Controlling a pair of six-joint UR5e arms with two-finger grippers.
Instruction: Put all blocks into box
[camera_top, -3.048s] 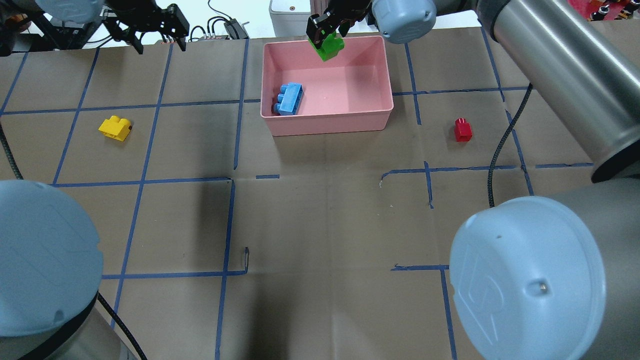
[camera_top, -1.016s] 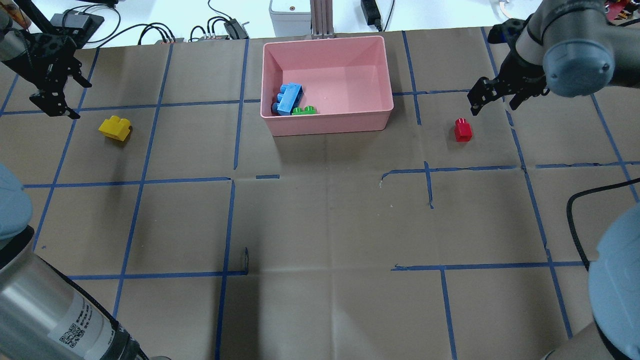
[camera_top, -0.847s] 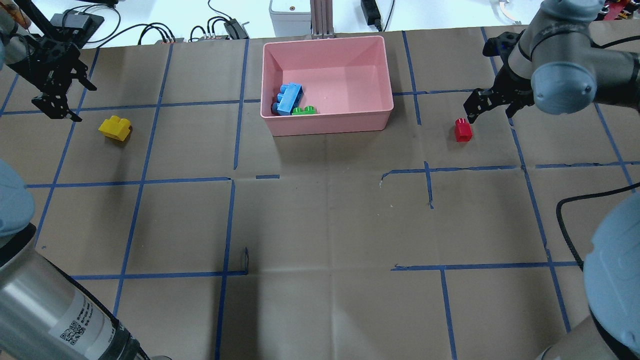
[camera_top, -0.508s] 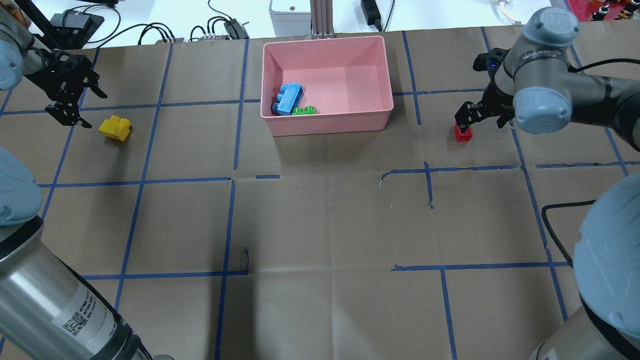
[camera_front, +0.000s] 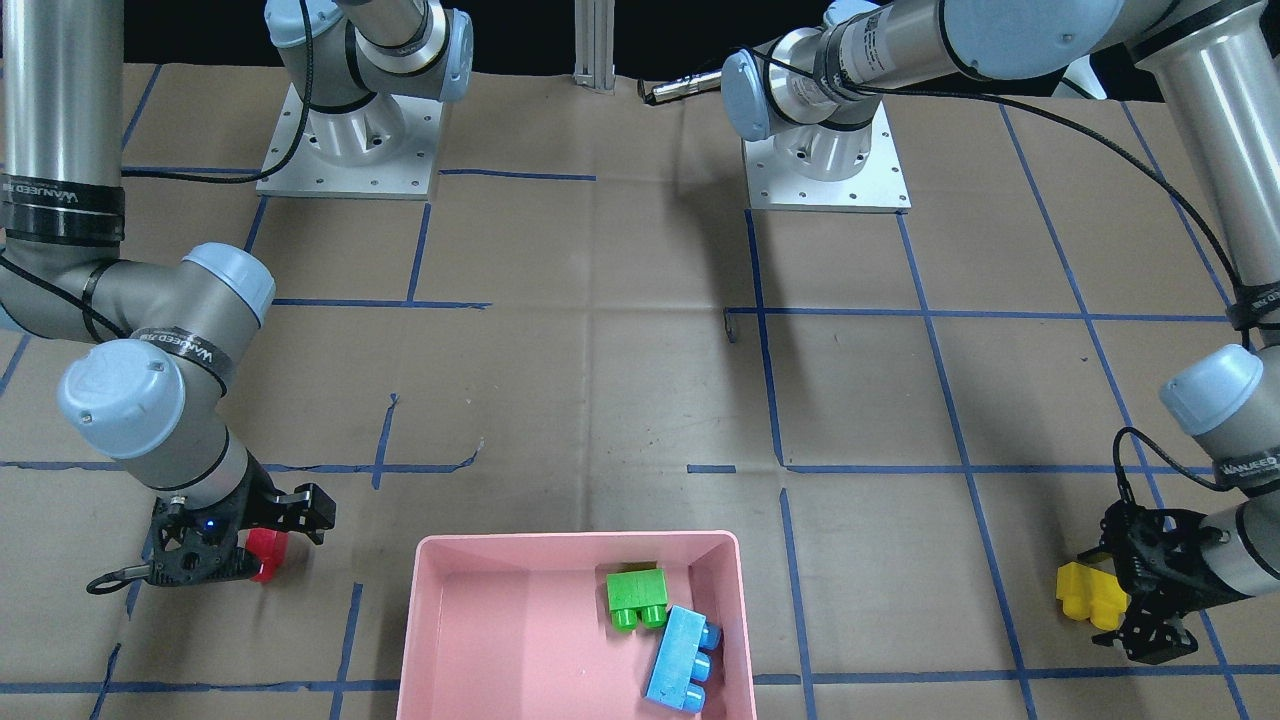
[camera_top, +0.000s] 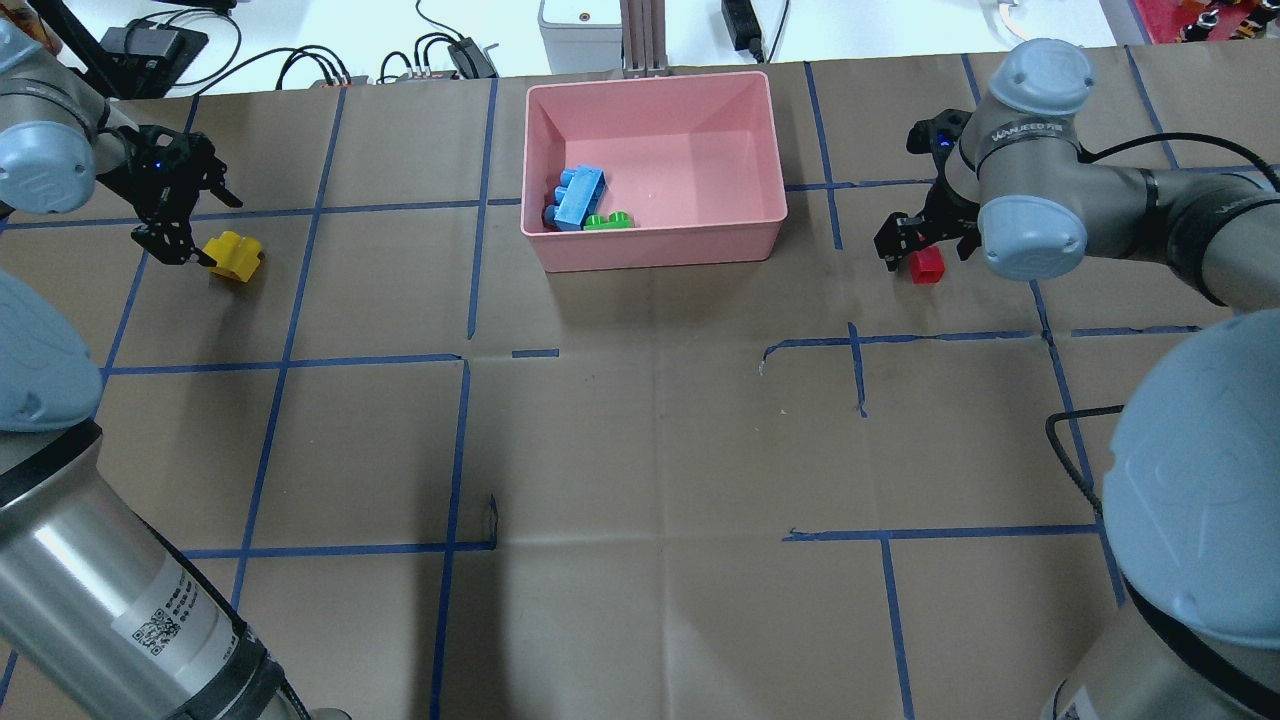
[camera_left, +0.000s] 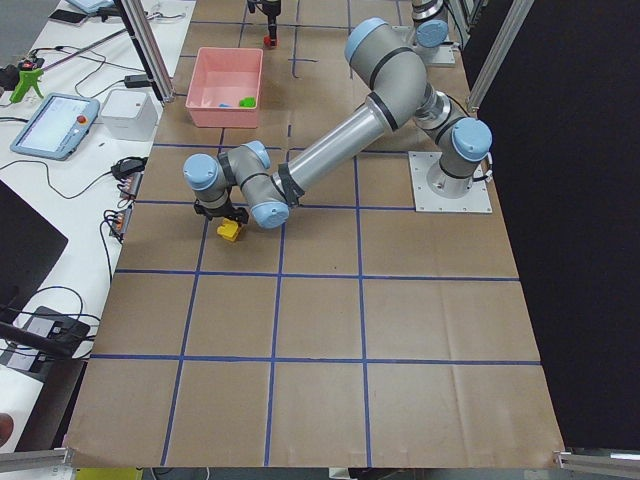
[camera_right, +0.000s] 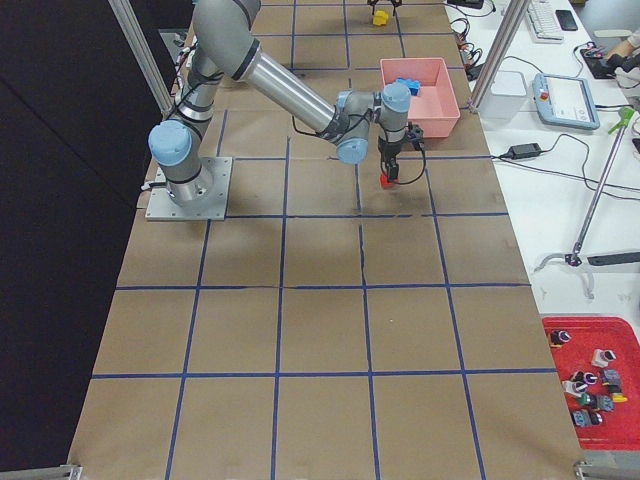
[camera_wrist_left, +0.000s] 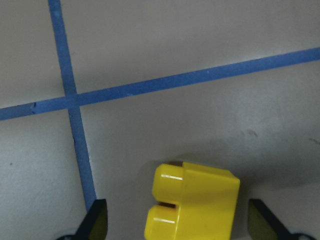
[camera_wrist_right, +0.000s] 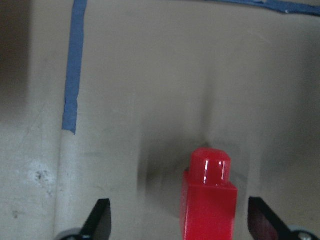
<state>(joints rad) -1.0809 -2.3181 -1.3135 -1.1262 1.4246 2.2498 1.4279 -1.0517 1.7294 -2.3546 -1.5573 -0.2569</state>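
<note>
1. The green brick (camera_top: 608, 220) is not in the right claw (camera_wrist_right: 181, 220) any more. 3 seconds ago this claw held it above the far side of the box (camera_top: 655, 245); now it lies inside, at the near wall, touching the blue brick (camera_top: 580, 196).
2. The right claw has left the box and has come down to the red brick (camera_top: 926, 264), which stands on the surface to the right of the box. In the wrist view its jaws are wide, 1 finger on each side of the brick, and neither seems to touch it.
3. The left claw (camera_wrist_left: 178, 222) has also come down in the last second, from the far left edge to the yellow brick (camera_top: 232, 255), well to the left of the box. Its jaws are wide too, with the brick between them and a gap on both sides.
4. The yellow and red bricks have not moved on the surface.
5. I judge that 2 of the 4 bricks are done and that both arms now work on the other 2 at once. Each claw looks placed for closing. The red brick sits a little off the middle, so it may slide slightly when the jaws shut.
</note>
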